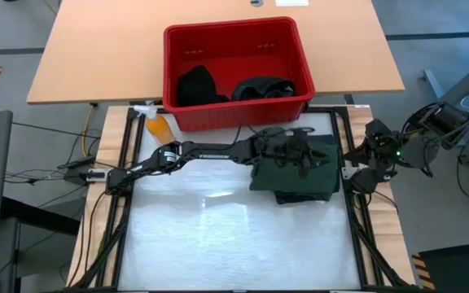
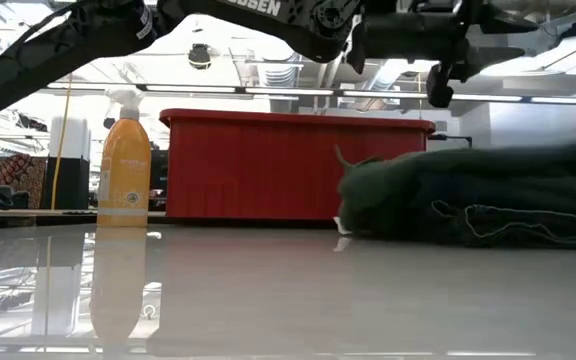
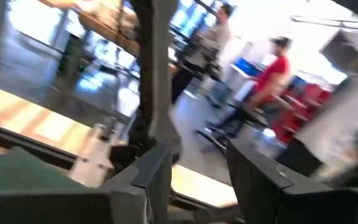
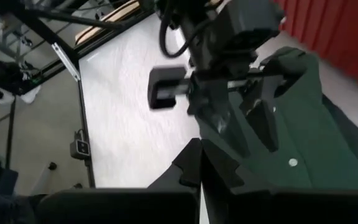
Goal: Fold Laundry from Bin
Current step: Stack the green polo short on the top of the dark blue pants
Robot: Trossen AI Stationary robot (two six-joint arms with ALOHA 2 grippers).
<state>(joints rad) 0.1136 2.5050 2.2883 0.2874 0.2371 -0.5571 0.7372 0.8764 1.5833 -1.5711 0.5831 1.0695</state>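
Note:
A folded dark green garment (image 1: 295,171) (image 2: 478,190) (image 4: 303,124) lies flat on the table's right half, in front of the red bin (image 1: 234,28) (image 2: 288,165), with a darker piece (image 1: 308,197) under its near edge. More dark laundry (image 1: 198,85) sits inside the bin. My left gripper (image 1: 304,150) (image 3: 197,180) (image 4: 244,134) reaches level across the table and hovers open just above the green garment, clear of it in the low view. My right gripper (image 4: 201,165) waits shut by the table's right edge (image 1: 357,175), pointing toward the garment.
An orange spray bottle (image 1: 157,124) (image 2: 125,165) stands at the far left, beside the bin. The shiny table top (image 1: 218,236) spreads out left of and in front of the garment. People move in the room beyond the table (image 3: 272,74).

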